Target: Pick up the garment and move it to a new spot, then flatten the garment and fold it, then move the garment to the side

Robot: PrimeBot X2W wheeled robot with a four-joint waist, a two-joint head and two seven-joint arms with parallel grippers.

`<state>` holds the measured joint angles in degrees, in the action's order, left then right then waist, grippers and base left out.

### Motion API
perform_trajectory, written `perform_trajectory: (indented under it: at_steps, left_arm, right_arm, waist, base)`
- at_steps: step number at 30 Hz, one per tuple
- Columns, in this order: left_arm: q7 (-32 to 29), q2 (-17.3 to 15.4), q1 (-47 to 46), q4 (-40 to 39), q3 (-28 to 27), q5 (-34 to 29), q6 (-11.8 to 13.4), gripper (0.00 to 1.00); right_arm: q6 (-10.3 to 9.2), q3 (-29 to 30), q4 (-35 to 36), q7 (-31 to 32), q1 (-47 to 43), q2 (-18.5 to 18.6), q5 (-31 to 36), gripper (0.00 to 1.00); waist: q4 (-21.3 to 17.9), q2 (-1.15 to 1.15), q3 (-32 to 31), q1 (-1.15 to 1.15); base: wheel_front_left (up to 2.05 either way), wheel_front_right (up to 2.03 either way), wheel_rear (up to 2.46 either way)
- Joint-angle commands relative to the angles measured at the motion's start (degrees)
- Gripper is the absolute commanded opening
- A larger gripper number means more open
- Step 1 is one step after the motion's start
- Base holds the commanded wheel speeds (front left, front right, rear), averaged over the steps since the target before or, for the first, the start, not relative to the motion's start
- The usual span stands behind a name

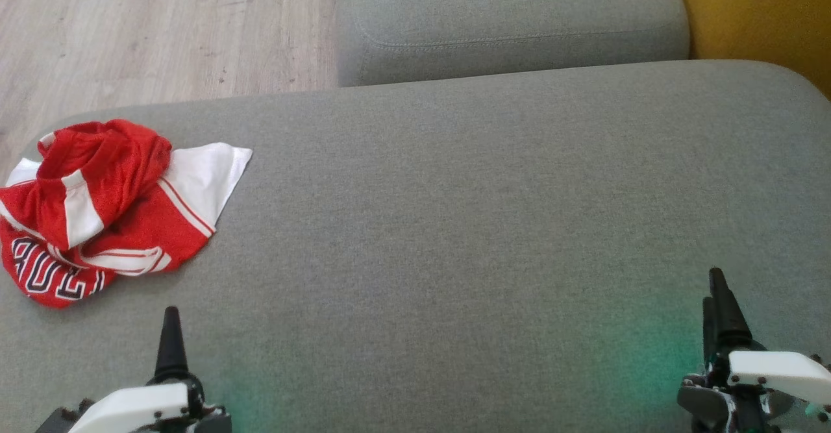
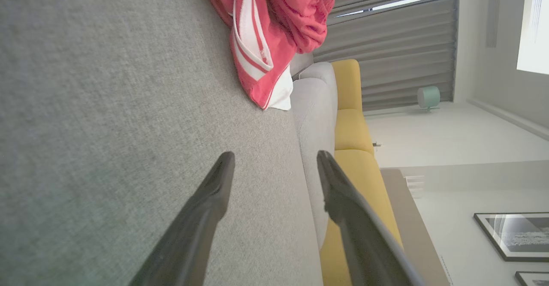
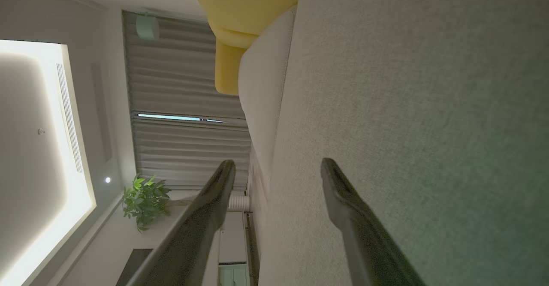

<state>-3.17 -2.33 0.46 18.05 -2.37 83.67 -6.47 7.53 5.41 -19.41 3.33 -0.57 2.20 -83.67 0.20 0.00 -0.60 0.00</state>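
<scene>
One crumpled red garment point(image 1: 110, 206), dark lettering point(image 1: 55, 278) partly hidden, on sofa point(image 1: 454, 225).

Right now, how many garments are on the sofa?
1. A crumpled red-and-white jersey lies at the left end of the grey cushion, ahead of the left gripper and not touching it. A second piece bundled inside cannot be ruled out.

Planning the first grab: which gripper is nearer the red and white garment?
Left. The left gripper sits just short of the garment, open and empty; the right gripper is far off across the grey cushion on the robot's right.
</scene>
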Motion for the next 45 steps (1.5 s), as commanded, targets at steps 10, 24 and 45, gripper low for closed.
perform_trajectory:
  at_steps: [10,24,45]
  left_arm:
    - [2.0,-0.3,-0.9,-5.0,1.6,-10.0,1.0,1.0]
    - [4.6,-0.3,0.3,-7.7,3.9,-22.5,2.8,1.0]
    - [8.1,-0.4,1.4,-9.6,6.1,-36.3,4.3,1.0]
  right_arm:
    - [-0.01,-2.0,4.4,-2.1,1.5,0.2,10.0,1.0]
    - [-0.02,-4.3,7.1,-4.6,0.4,0.3,23.2,1.0]
    - [-0.02,-7.7,9.1,-8.2,-0.4,0.4,38.2,1.0]
  waist:
    - [0.4,0.0,-0.5,0.0]
    - [0.8,0.0,-1.1,0.0]
    - [1.5,0.0,-1.7,0.0]
  base:
    - [0.0,0.0,0.0]
    - [0.0,0.0,0.0]
    - [0.0,0.0,0.0]
